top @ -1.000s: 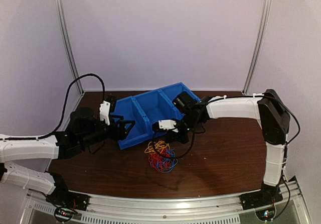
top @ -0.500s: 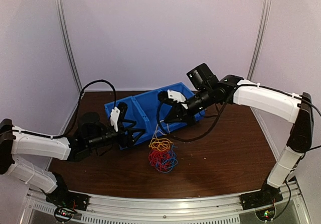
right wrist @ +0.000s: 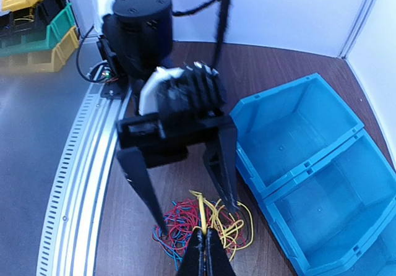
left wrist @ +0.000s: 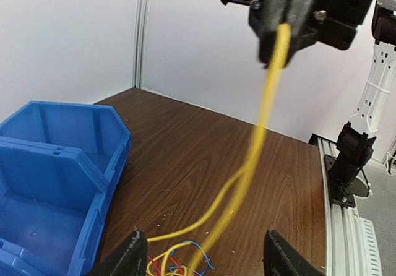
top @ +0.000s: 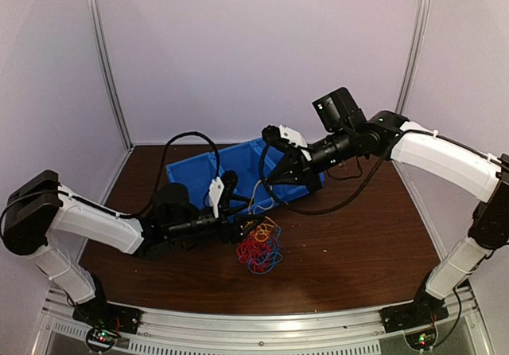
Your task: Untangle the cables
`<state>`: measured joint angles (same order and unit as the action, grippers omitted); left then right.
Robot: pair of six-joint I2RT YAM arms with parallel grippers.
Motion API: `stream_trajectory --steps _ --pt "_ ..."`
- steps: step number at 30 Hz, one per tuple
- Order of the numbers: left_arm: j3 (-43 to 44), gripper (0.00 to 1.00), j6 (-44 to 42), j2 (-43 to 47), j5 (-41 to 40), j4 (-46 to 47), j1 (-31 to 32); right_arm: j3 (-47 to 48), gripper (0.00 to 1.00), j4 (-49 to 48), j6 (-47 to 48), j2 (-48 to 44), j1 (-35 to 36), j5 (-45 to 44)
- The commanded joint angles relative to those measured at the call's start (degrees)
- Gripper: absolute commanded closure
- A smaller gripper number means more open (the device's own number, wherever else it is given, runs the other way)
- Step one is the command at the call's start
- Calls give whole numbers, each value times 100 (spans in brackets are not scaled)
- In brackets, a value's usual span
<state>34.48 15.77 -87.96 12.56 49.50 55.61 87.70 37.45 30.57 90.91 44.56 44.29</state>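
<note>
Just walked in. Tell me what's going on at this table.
Two robot arms are working on a tangle of yellow, red and blue cables lying on the table in front of a blue bin. The right fingers are shut on a yellow cable, held above the pile with its lower end running into it. The left fingers stand open, well above the pile, either side of that strand. Nothing is separated yet.
</note>
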Motion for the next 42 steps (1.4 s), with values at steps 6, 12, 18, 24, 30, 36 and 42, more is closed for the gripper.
stream_trajectory --steps 6,12,18,24,30,36,42 --pt "1004 55 -134 -1591 -167 1495 10 735 100 794 133 -690 -619 1790" --pt "1433 70 98 -2425 155 1668 10 1316 100 407 -383 -958 -1446 2382" --pt "1249 73 399 -2615 177 1822 10 2211 100 258 -756 -980 -1855 1968" --pt "1043 78 500 -2687 180 1902 10 2830 100 -427 -1690 -929 -2202 1897" --pt "797 77 514 -2328 185 1935 19 2415 100 -505 -1720 -1091 -2298 1927" --pt "254 52 440 -1314 -37 1502 18 1707 100 -168 -1285 -1310 -2294 1770" --pt "695 38 181 -202 -73 -253 19 405 100 -250 -933 -1610 -2294 1516"
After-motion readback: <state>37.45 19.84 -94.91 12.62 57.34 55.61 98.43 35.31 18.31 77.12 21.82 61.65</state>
